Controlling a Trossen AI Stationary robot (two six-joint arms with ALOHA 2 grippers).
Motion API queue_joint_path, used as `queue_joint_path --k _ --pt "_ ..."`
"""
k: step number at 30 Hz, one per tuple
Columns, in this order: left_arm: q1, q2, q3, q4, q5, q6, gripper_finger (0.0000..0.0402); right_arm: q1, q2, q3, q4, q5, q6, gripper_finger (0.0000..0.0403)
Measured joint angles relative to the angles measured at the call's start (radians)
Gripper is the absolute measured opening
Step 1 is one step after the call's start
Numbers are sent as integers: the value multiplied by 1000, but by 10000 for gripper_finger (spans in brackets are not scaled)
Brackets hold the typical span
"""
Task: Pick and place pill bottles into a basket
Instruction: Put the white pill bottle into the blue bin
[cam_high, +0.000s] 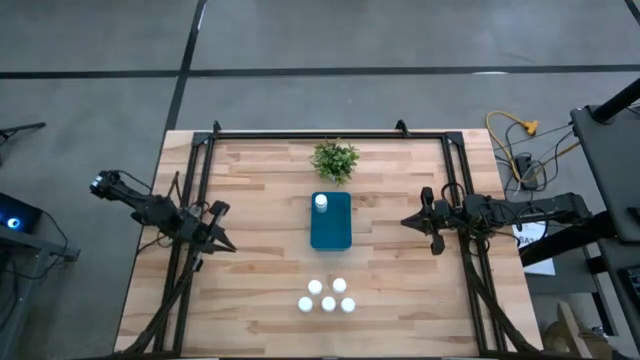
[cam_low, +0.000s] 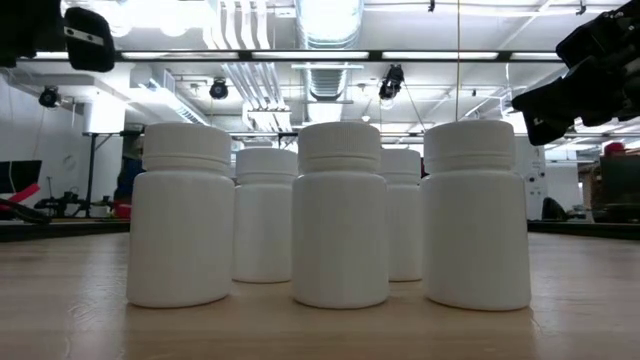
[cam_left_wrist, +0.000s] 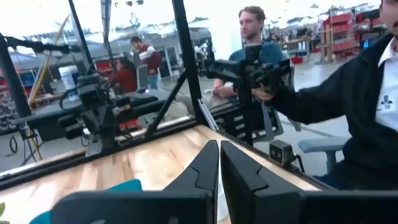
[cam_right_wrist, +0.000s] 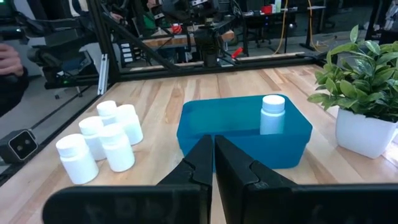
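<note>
Several white pill bottles (cam_high: 328, 296) stand upright in a cluster near the table's front edge; they also show in the low view (cam_low: 340, 215) and the right wrist view (cam_right_wrist: 102, 140). One more bottle (cam_right_wrist: 272, 115) stands upright in the far end of the teal basket (cam_high: 330, 222). My left gripper (cam_high: 222, 228) is shut and empty at the table's left side. My right gripper (cam_high: 410, 220) is shut and empty to the right of the basket.
A small green plant in a white pot (cam_high: 335, 160) stands just behind the basket. A black frame (cam_high: 330, 133) runs along the table's far and side edges. People sit beyond the table in the left wrist view (cam_left_wrist: 348, 99).
</note>
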Motion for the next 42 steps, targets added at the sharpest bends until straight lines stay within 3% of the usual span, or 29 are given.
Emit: queue_joint_path --k 4,13,24,32,42 --pt "1 -23 -5 -46 -109 0 0 0 0 0 0 4 0 8" --pt "6 -11 -6 -57 -122 -22 0 0 0 0 0 26 0 8" --pt "7 -44 -59 -10 16 -85 0 0 0 0 3 26 -4 8" --pt "6 -85 -88 -35 20 -107 0 0 0 0 4 26 -5 8" --pt "7 -79 -101 -13 -157 -91 0 0 1 0 5 26 -8 8"
